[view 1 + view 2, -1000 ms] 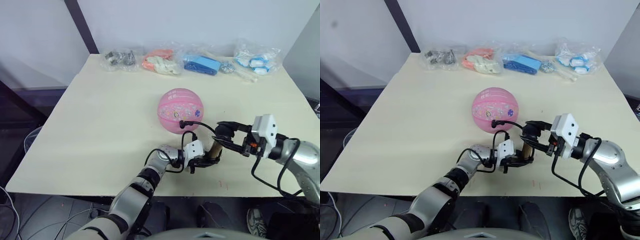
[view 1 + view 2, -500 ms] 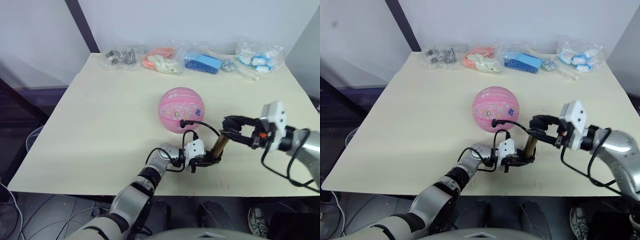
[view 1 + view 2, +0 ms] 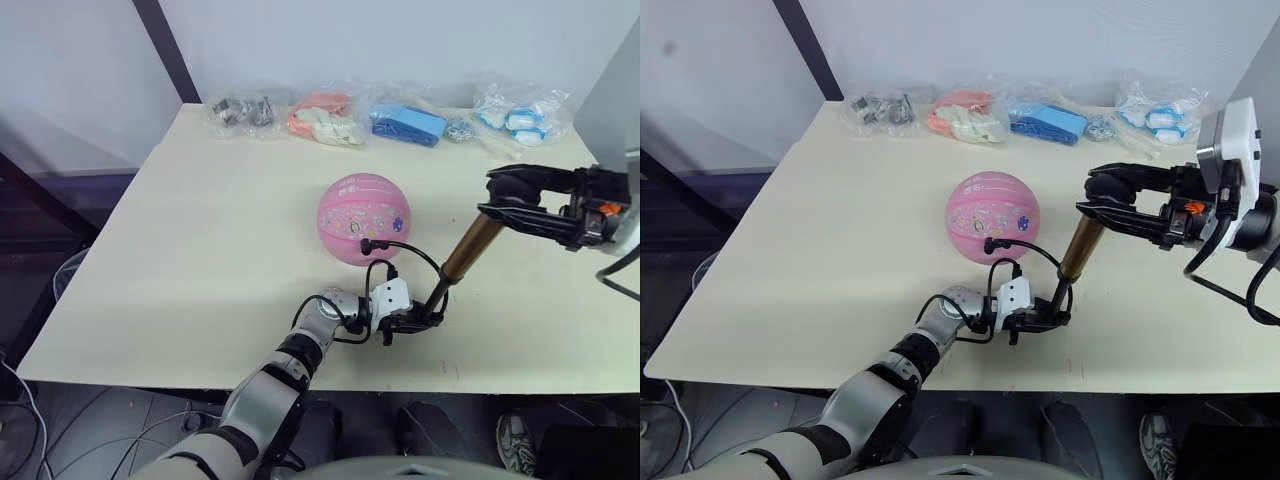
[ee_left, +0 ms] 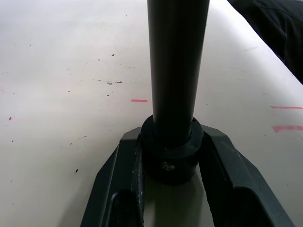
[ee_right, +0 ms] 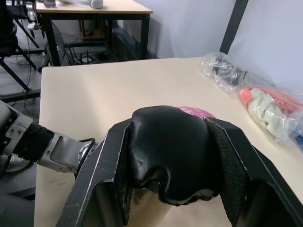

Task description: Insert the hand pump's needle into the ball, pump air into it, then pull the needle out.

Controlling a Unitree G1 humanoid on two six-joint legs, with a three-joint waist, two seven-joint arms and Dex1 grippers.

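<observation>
- The right gripper point(image 3: 1110, 200), jaws closed on the hand pump's point(image 3: 1078, 250) black handle, has drawn it up and away over the last second, so the pump now stands extended.
- The left gripper point(image 3: 1048, 318) keeps its jaws clamped on the pump's base at the surface point(image 3: 840, 200).
- The ball point(image 3: 991, 216) sits mid-surface, the hose point(image 3: 1025, 250) running to the needle point(image 3: 989, 243) at its near side.
- Judged: an upstroke is done; a push down should follow.
</observation>
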